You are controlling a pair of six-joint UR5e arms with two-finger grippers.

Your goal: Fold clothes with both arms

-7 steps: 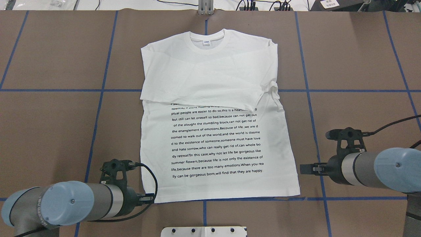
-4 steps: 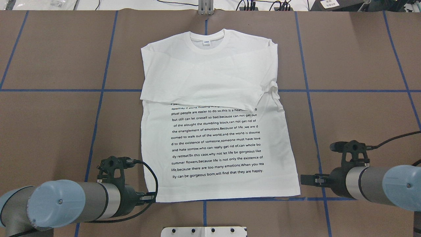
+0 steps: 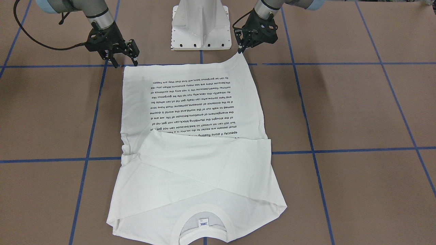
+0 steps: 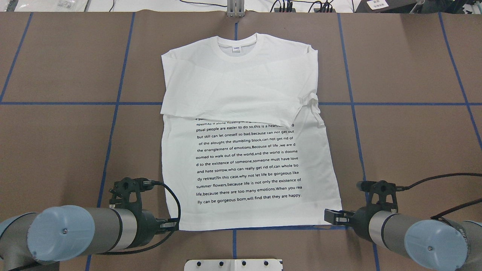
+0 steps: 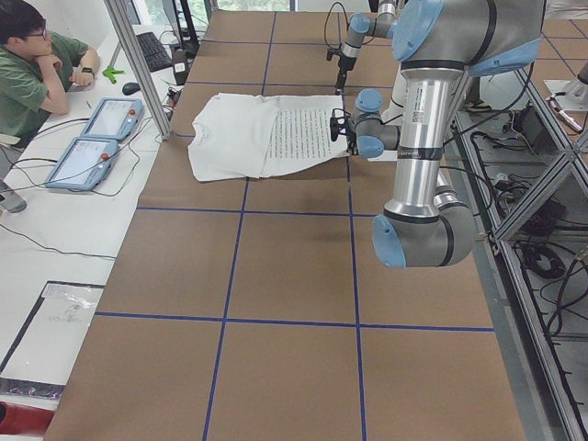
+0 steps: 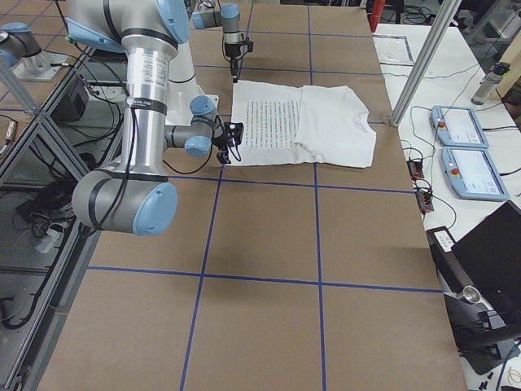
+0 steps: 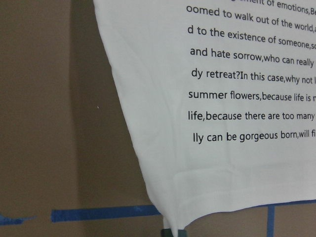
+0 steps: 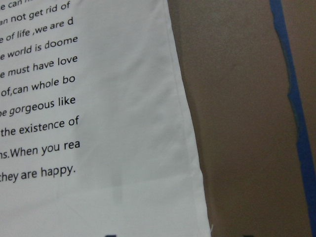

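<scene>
T-shirt (image 4: 241, 82) flat on counter (image 4: 56, 60), collar far, hem toward robot | left gripper (image 3: 240, 51) at hem's left corner | right gripper (image 3: 126, 63) at right corner

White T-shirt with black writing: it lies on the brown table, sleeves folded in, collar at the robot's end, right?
No. The white cotton T-shirt lies on the brown table, sleeves folded in, but its ribbed round collar is at the end far from the robot; the hem is at the robot's end. The overhead exterior view shows it.
</scene>
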